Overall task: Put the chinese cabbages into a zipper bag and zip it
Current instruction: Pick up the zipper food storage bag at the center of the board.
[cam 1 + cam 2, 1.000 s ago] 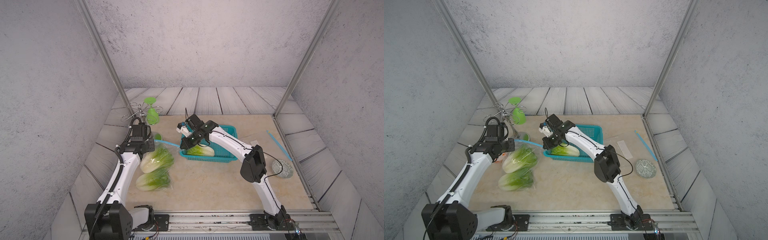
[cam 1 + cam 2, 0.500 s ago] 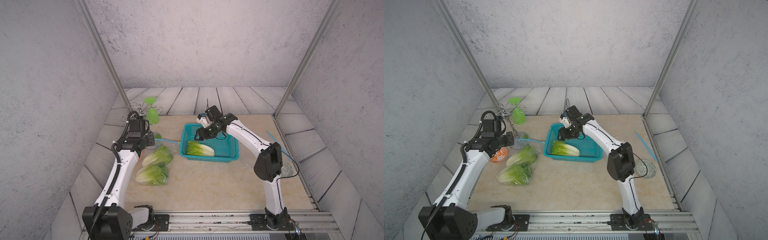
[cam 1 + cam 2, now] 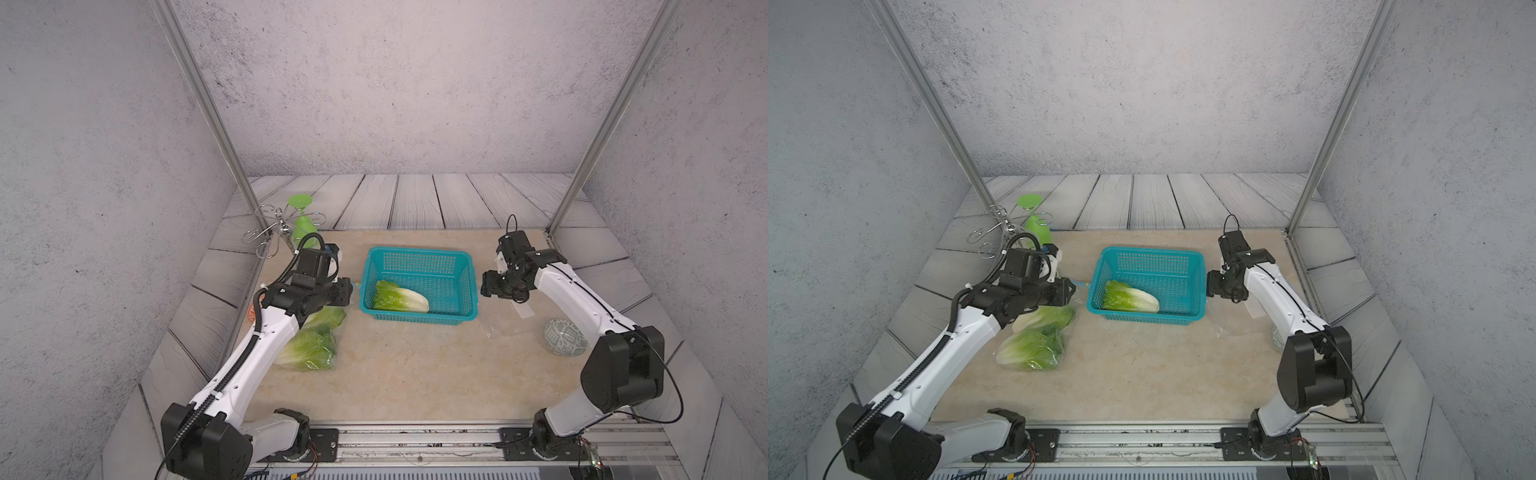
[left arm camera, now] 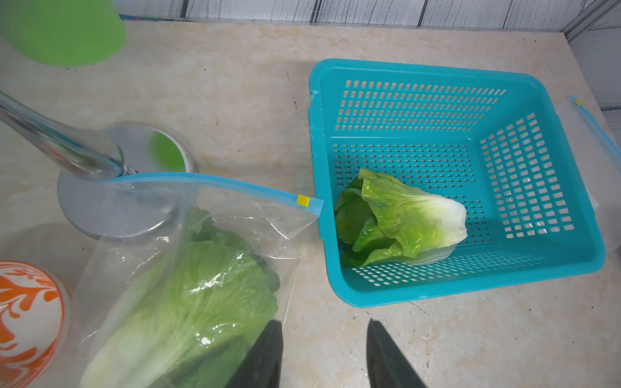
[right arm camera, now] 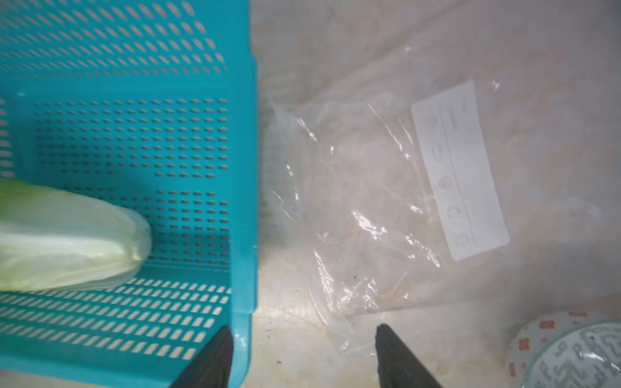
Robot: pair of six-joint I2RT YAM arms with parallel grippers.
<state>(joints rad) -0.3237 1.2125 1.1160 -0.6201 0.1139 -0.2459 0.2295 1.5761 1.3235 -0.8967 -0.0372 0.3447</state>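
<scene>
You have one cabbage lying inside the basket, its leaves toward the left arm's side. The other two cabbages lie in the zipper bag on the surface just beside the basket on that side, with the yellow slider at the corner nearest the basket. Your left end effector hovers at that bag's edge, jaws apart, holding nothing. Your right end effector hangs over the basket's opposite rim, wide open and empty, with an empty bag just beyond it.

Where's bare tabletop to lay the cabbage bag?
Bare: front centre, between bagged cabbages, basket front wall and base rail; also the strip behind the basket. Crowded: goblet rack and orange bowl far left; empty bag and patterned bowl right of the basket.
</scene>
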